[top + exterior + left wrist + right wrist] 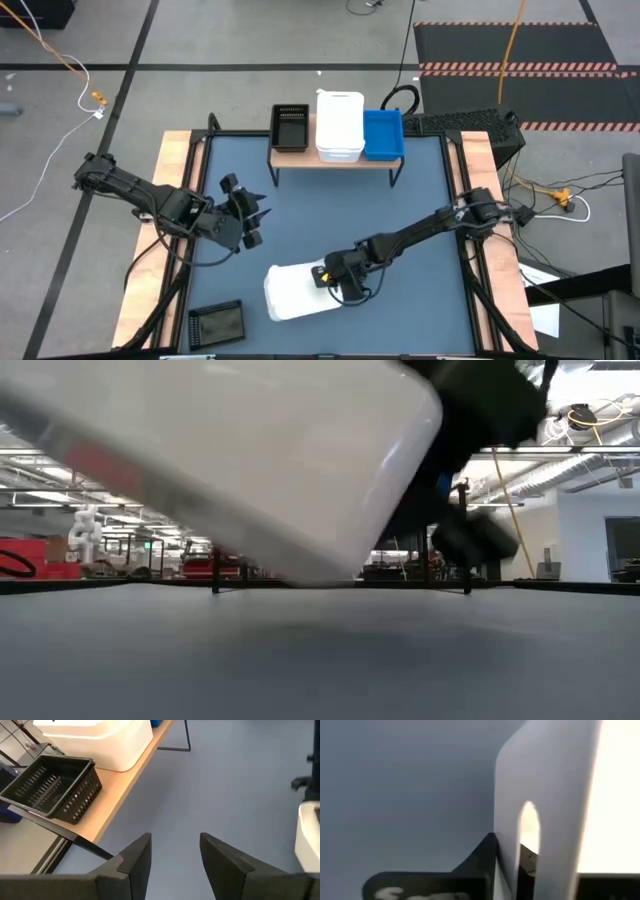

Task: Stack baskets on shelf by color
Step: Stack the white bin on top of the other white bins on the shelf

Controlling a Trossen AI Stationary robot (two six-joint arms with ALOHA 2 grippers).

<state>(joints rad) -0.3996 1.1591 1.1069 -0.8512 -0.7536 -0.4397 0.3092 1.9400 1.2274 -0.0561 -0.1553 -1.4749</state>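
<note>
In the high view the shelf (pixel 300 158) stands at the mat's far edge. It carries a black basket (pixel 290 127) on the left, stacked white baskets (pixel 340 125) in the middle and a blue basket (pixel 383 135) on the right. My right gripper (pixel 335 282) is shut on another white basket (pixel 293 292) near the table's near edge. My left gripper (pixel 252 215) hangs open over the mat's left half, touching nothing. Its wrist view shows the open fingers (pixel 175 857) facing the shelf (pixel 125 790) and the black basket (pixel 50 787). My right gripper pinches the white basket's end wall (pixel 510 815) beside its handle slot (pixel 529 827). One finger (pixel 482 857) is outside the wall, and the other shows through the slot on the inside. The basket (pixel 220 460) is tilted and lifted clear of the mat.
A second black basket (pixel 217 323) lies on the mat at the near-left corner. Wooden rails (pixel 165 200) run along the table's left and right sides. Open mat (pixel 340 210) stretches between the grippers and the shelf.
</note>
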